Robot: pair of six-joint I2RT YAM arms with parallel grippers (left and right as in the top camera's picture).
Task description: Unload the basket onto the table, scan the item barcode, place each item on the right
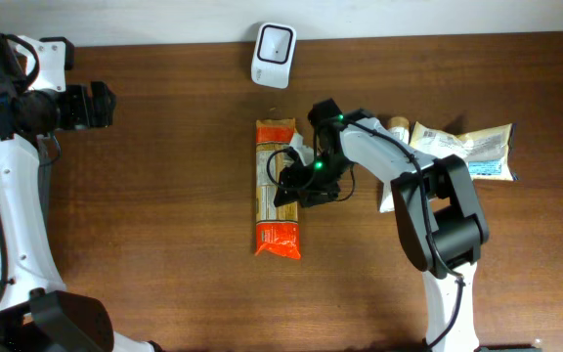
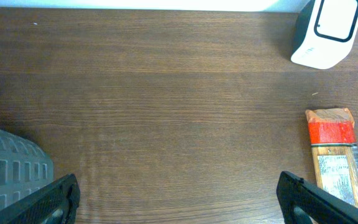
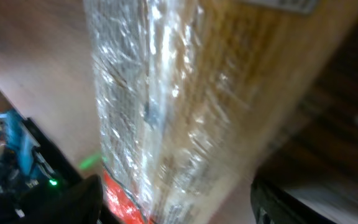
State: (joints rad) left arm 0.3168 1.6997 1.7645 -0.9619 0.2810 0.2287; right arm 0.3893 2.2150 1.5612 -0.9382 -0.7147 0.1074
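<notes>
The item is a long clear spaghetti packet (image 1: 276,186) with orange-red ends, lying flat mid-table. It also shows at the right edge of the left wrist view (image 2: 337,155). The white barcode scanner (image 1: 273,54) stands at the table's back edge, beyond the packet (image 2: 325,30). My right gripper (image 1: 297,183) reaches over the packet's right side. In the blurred right wrist view the packet (image 3: 179,106) fills the space between the spread jaws of that gripper (image 3: 176,199), which stands open. My left gripper (image 1: 106,106) is open at the far left with only bare table between its fingers (image 2: 179,199).
Snack packets (image 1: 467,152) and a small jar (image 1: 397,127) lie at the right, behind the right arm. A grey basket corner (image 2: 8,168) shows at the lower left of the left wrist view.
</notes>
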